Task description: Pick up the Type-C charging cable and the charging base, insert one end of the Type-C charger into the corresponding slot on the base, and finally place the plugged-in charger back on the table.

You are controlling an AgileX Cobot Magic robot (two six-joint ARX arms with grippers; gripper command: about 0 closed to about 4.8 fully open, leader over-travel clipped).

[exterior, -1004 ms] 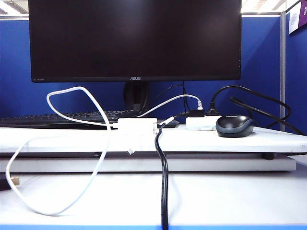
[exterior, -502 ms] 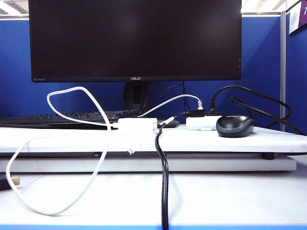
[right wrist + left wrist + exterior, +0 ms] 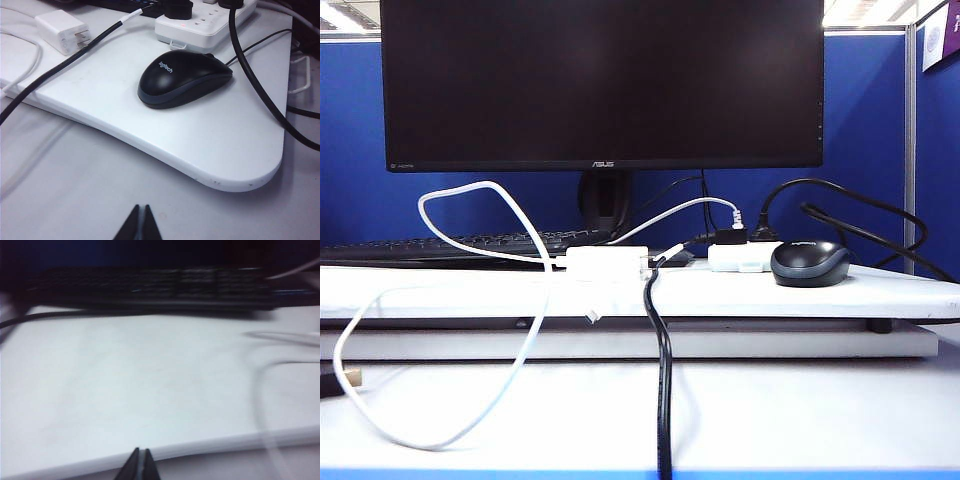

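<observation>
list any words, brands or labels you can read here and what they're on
"ASUS": on the monitor, bottom bezel centre.
"logitech": on the black mouse.
Small print at the monitor's lower left corner: too small to read.
Keyboard keys: too blurred to read.

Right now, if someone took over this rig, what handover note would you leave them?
Left gripper: shut, empty, low over the table in front of the raised board, facing the keyboard.
Right gripper: shut, empty, near the board's corner by the mouse.
Charging base: on the raised board, below the monitor.
Type-C cable: runs up to the base's left side and loops down over the table; the plug joint itself is too small to confirm.
Done: both items set down, neither held.
Left: check the plug is seated.
</observation>
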